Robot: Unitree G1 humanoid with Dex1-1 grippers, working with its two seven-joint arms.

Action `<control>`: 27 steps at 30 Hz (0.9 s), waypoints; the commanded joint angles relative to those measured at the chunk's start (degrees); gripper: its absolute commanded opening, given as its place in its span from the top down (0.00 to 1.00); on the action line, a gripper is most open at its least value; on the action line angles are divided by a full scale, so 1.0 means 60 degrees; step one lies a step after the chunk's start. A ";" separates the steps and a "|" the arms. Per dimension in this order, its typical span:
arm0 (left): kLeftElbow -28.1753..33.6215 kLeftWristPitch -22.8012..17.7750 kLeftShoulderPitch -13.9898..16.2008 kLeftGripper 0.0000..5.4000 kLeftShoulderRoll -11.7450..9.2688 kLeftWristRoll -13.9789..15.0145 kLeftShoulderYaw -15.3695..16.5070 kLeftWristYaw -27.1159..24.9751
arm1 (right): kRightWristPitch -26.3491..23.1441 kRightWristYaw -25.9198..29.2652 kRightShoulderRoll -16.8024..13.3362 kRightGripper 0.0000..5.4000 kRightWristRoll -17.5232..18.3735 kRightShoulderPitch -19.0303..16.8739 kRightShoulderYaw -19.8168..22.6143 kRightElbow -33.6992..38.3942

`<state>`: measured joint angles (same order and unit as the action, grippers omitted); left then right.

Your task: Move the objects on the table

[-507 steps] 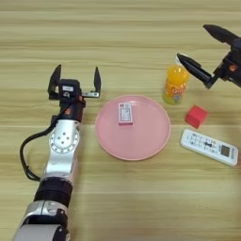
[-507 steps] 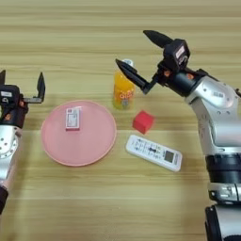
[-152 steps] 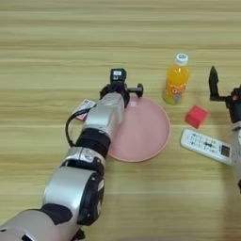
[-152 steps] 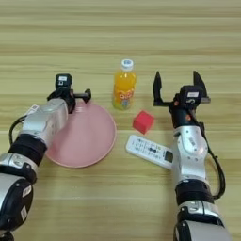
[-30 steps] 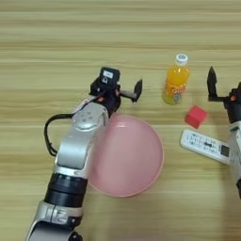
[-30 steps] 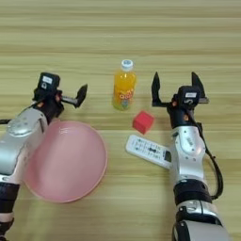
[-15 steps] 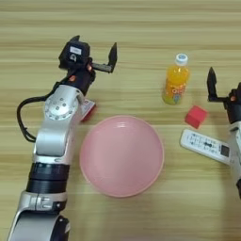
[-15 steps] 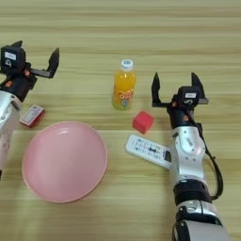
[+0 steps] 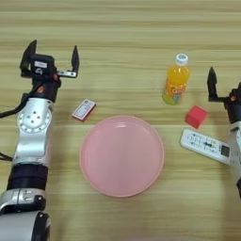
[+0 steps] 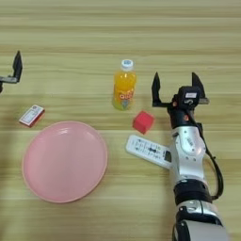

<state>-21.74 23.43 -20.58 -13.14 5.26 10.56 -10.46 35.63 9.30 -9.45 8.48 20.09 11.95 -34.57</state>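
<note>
— Where are the objects found?
— The box [image 9: 84, 109] is seen flat on the table [image 9: 122, 28], just left of the plate [image 9: 122, 156]. The bottle [image 9: 175, 79] is stood upright further right, near a red cube [image 9: 196, 116] and a remote [image 9: 206, 145].
— And the grippers?
— The left gripper [image 9: 50, 53] is held above the box with fingers spread, nothing gripped. The right gripper [image 10: 177, 86] is likewise spread, beside the cube.

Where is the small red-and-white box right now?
The box lies on the table, left side, just beyond the plate's upper-left rim, beside the left arm.
</note>
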 commanded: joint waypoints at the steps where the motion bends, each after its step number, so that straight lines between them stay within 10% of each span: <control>1: -0.0730 0.0548 0.0025 0.00 -0.0181 0.0740 0.0178 -0.0943 | -0.0009 0.0082 -0.0168 0.00 0.0047 0.0202 0.0057 -0.0012; 9: -0.1681 -0.0008 -0.0253 0.00 0.0088 0.2381 0.0596 -0.2336 | -0.0016 0.0144 -0.0286 0.00 0.0089 0.0234 0.0078 -0.0124; 27: -0.2742 0.0187 -0.0421 0.00 0.0069 -0.0598 -0.0095 0.1253 | 0.0021 0.0150 -0.0250 0.00 0.0029 0.0145 0.0013 0.0017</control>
<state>-38.04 23.51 -22.57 -12.48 2.49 10.44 -3.19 35.63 10.22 -10.95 8.52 20.09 11.96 -35.22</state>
